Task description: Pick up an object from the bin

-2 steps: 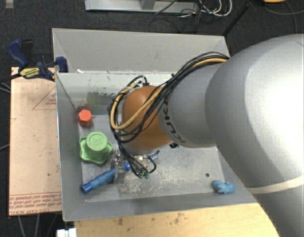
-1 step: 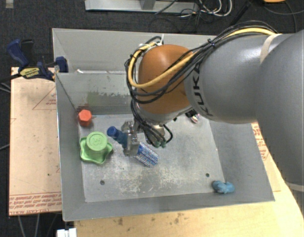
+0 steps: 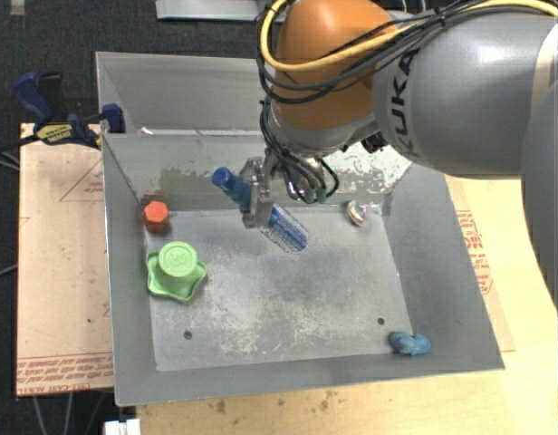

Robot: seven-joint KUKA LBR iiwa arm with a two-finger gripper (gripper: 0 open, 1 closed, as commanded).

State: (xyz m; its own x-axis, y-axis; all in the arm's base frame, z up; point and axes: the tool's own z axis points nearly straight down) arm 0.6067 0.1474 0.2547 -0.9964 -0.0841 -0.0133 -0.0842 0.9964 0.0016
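Four small loose things lie spread over the floor of the grey metal bin (image 3: 288,324) and a fifth is held in the gripper, listed from left to right. Near the left wall sits a small orange-red plastic block (image 3: 155,214), squat and faceted. Just below it lies a light green plastic cap (image 3: 177,270) with a wavy, flower-like skirt and a round, ridged top. Towards the back, left of centre, the dark blue end of the held thing sticks out, tilted, on the left side of the gripper (image 3: 254,203).

The gripper hangs low over the back middle of the floor. It has a small tube in its grasp. Just beside it, lower right, sticks out the tube's other end, clear with blue print (image 3: 286,229), set slantwise. This end and the dark blue one belong to the same thing.

Further right, near the back wall, is a small round pale bead-like thing (image 3: 358,212). In the front right corner lies a soft-looking light blue lump (image 3: 409,343), well apart from the rest.

Overhead, an orange dome-shaped cover (image 3: 329,53), wrapped in yellow and black cables (image 3: 281,25), hides the gripper's upper part, and the smooth grey arm (image 3: 483,80) enters from the right. The bin floor is dull, scuffed and flecked with pale specks. Tan board borders the bin on the left, right and front; dark carpet shows at the back and far left.
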